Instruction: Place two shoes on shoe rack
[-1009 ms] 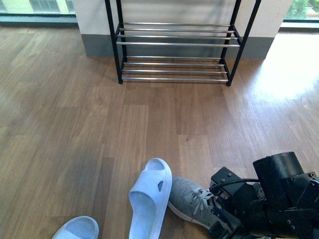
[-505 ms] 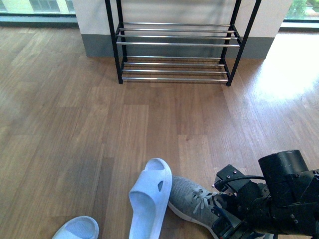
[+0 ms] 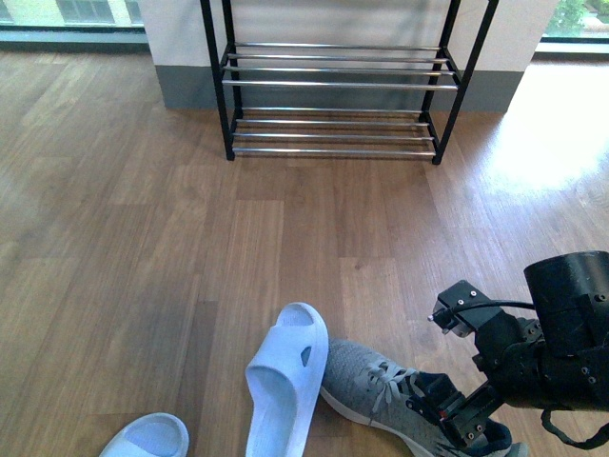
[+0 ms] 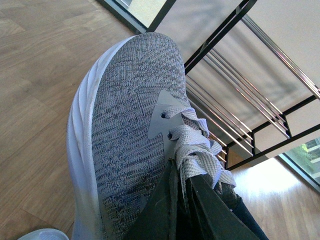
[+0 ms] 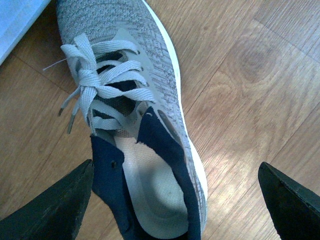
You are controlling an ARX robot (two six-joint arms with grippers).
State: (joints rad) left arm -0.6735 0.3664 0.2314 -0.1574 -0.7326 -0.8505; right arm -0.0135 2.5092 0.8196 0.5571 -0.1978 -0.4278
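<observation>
- The shoe rack [image 3: 333, 84] stands ahead by the wall, well apart from both shoes; neither of the 2 is on it yet.
- The floor sneaker [image 3: 366, 381] lies at your right side, its toe just beside the slipper [image 3: 285, 376] and its heel under the right arm, the nearer one.
- The held sneaker [image 4: 125, 125] points its toe toward the rack.
- Your right gripper [image 5: 175, 170] hangs over the heel opening, jaws wide apart, straddling the shoe across its long axis.
- Your left gripper [image 4: 182, 185] looks clamped on the held sneaker's laces.
</observation>
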